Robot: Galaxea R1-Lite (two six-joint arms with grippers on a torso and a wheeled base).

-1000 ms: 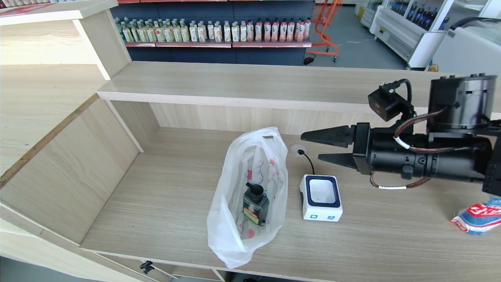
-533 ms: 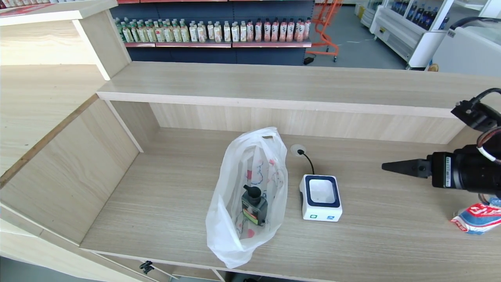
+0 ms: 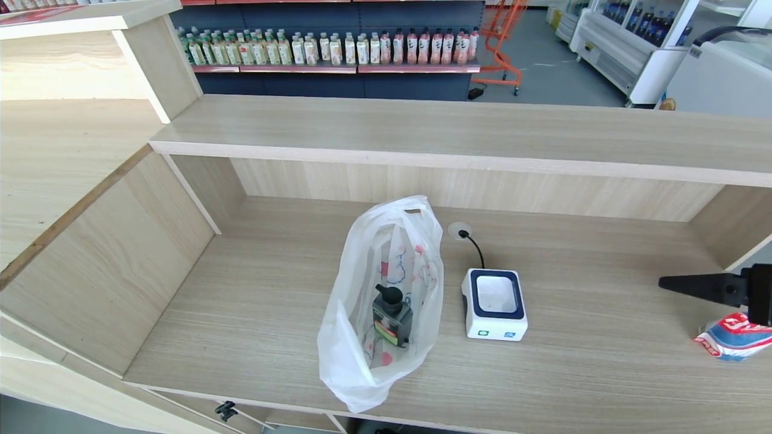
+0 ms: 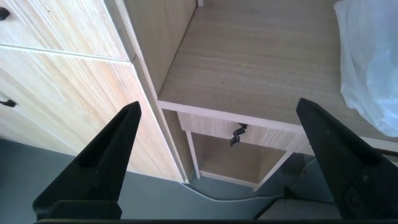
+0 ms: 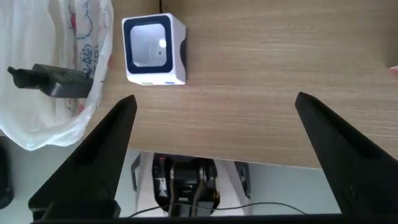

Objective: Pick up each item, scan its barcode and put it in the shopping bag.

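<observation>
A white plastic shopping bag [image 3: 380, 301] stands open at the middle of the counter, and a black bottle [image 3: 392, 316] stands inside it. To its right sits the white barcode scanner [image 3: 494, 304], window facing up. A blue, red and white snack packet [image 3: 733, 337] lies at the counter's far right. One of my right gripper's fingers [image 3: 699, 287] pokes in just above that packet. My right gripper [image 5: 216, 98] is open and empty, with the scanner [image 5: 154, 50] and the bag [image 5: 93, 81] beyond it. My left gripper [image 4: 219, 106] is open and empty, in front of the counter's near left corner.
The counter [image 3: 603, 361] is a recessed bay with a raised ledge [image 3: 422, 129] behind and a side wall [image 3: 120, 259] on the left. The scanner's cable [image 3: 473, 247] runs to a hole in the counter. A drawer handle [image 4: 237, 132] shows under the front edge.
My right arm has drawn back to the right, from above the scanner to the view's right edge over the snack packet. The bottle still stands in the bag.
</observation>
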